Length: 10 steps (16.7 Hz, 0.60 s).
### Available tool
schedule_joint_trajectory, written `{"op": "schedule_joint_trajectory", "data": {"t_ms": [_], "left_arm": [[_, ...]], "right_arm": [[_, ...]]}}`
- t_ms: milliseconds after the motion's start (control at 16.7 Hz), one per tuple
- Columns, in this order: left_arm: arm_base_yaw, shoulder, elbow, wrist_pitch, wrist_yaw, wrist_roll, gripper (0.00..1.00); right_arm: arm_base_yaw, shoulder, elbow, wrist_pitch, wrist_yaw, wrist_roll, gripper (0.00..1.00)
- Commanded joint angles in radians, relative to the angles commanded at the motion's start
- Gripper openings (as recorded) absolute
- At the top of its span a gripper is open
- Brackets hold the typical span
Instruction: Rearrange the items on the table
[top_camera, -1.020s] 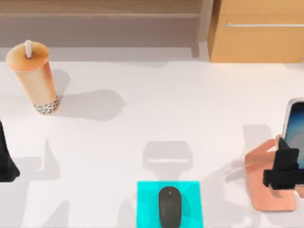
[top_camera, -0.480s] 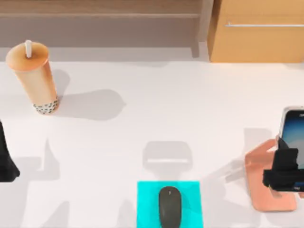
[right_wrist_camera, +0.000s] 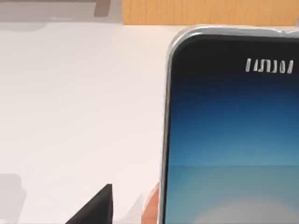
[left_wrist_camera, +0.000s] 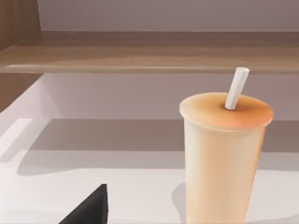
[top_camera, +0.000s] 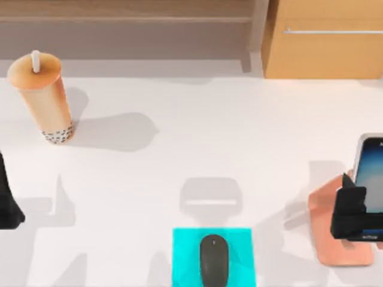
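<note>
Fingers (top_camera: 347, 194) of the right gripper (top_camera: 357, 222) stand at the right edge of the table (top_camera: 197, 137), over the salmon-pink phone stand (top_camera: 335, 230). One dark finger sits against the left edge of the smartphone (top_camera: 372, 173); the other lies beyond the frame, so whether they clamp the phone or stand spread around it cannot be told. The smartphone leans on the stand, screen glowing blue, its upper end rising past the finger toward the wooden cabinet (top_camera: 326, 39). From the right wrist view the blue screen (right_wrist_camera: 233, 140) is close up, with a dark fingertip (right_wrist_camera: 93, 207) beside its silver rim and a sliver of the pink stand just next to that rim.

Further left, at the near edge, the computer mouse (top_camera: 214, 260) lies on the cyan pad (top_camera: 185, 257). Across the table, the bubble-tea cup (top_camera: 43, 95) stands upright near the back left. My left arm (top_camera: 7, 200) is parked at the left edge, well apart from the cup; its wrist view faces the cup (left_wrist_camera: 224, 158) and white straw (left_wrist_camera: 237, 87).
</note>
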Motion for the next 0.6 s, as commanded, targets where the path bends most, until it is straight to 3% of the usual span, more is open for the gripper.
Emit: {"op": "schedule_joint_trajectory", "data": {"t_ms": [240,600], "left_arm": [[0.0,0.0,0.0,0.0,0.0,0.0,1.0],[0.0,0.0,0.0,0.0,0.0,0.0,1.0]], "right_arm": [[0.015,-0.004,0.002,-0.016,0.012,0.014,1.0],[0.164,-0.05,0.014,-0.177,0.124,0.153,1.0]]}}
